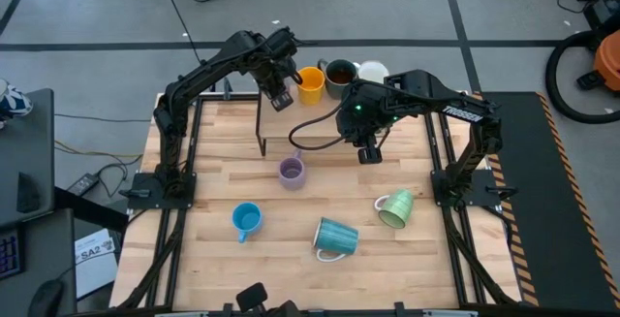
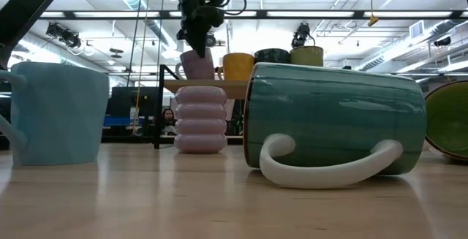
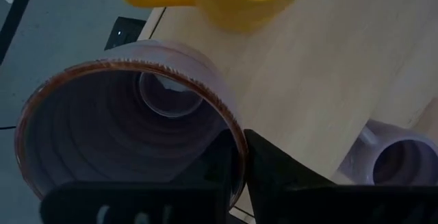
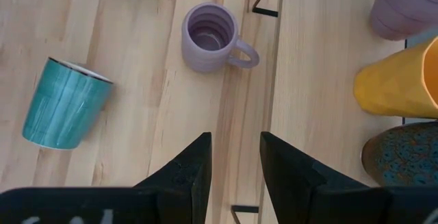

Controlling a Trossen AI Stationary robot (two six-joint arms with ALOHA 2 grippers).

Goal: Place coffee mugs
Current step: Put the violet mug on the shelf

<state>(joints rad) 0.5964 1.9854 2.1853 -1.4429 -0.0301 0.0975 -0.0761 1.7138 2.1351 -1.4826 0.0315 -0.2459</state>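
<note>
Lettering "TROSSEN" marks the right arm (image 1: 455, 111) above the table (image 1: 213, 176).

My two arms are black, built of jointed links on black frame posts. My right arm (image 1: 426, 99) carries a small green light near its wrist, white lettering on its forearm and a black cable looping off it. My fingers (image 4: 188, 169) are dark, flat wedges.

At the top centre you see the orange mug (image 1: 310, 83), dark brown mug (image 1: 340, 73) and cream mug (image 1: 373, 70). Centre: upright lavender mug (image 1: 292, 171). Lower: upright blue mug (image 1: 247, 220), toppled teal mug (image 1: 336, 237) and pale green mug (image 1: 395, 209).
</note>
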